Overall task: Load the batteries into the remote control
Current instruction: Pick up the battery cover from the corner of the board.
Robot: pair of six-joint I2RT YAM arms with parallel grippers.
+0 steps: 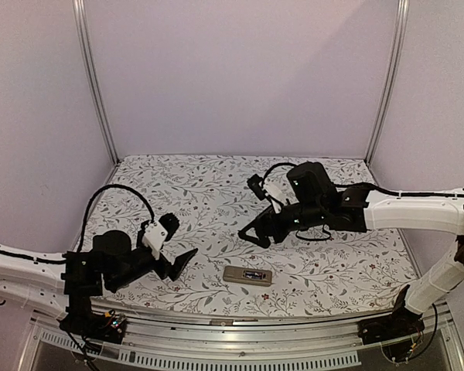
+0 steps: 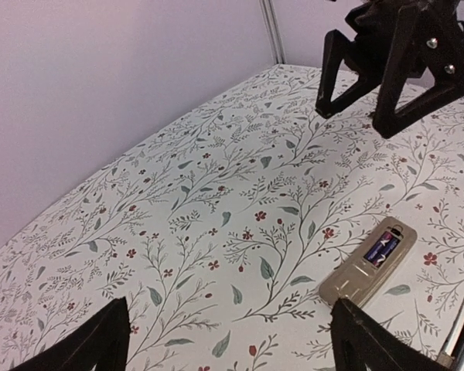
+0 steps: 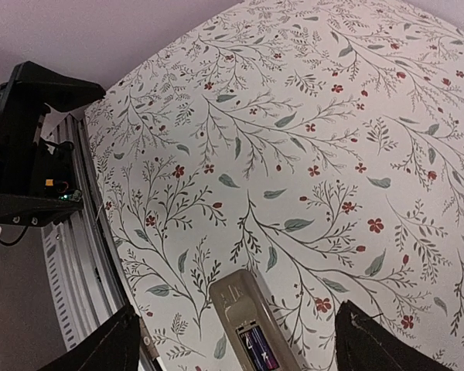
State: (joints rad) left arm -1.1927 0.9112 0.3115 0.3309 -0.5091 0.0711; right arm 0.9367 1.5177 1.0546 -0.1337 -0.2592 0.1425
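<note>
The remote control (image 1: 247, 275) lies face down on the flowered table near the front edge, its tan-grey back up. Its battery recess is uncovered, and dark blue-purple batteries (image 2: 381, 249) lie inside it; they also show in the right wrist view (image 3: 261, 348). My left gripper (image 1: 179, 243) is open and empty, to the left of the remote (image 2: 356, 277). My right gripper (image 1: 253, 238) is open and empty, hovering above and behind the remote (image 3: 243, 305). In each wrist view the fingers stand wide apart, with nothing between them but the table and the remote.
A metal rail (image 1: 232, 321) runs along the table's near edge. Pale walls and two metal posts (image 1: 93, 77) close the back and sides. The right gripper (image 2: 367, 100) hangs over the table in the left wrist view. A black part of the left arm (image 3: 31, 147) stands by the rail.
</note>
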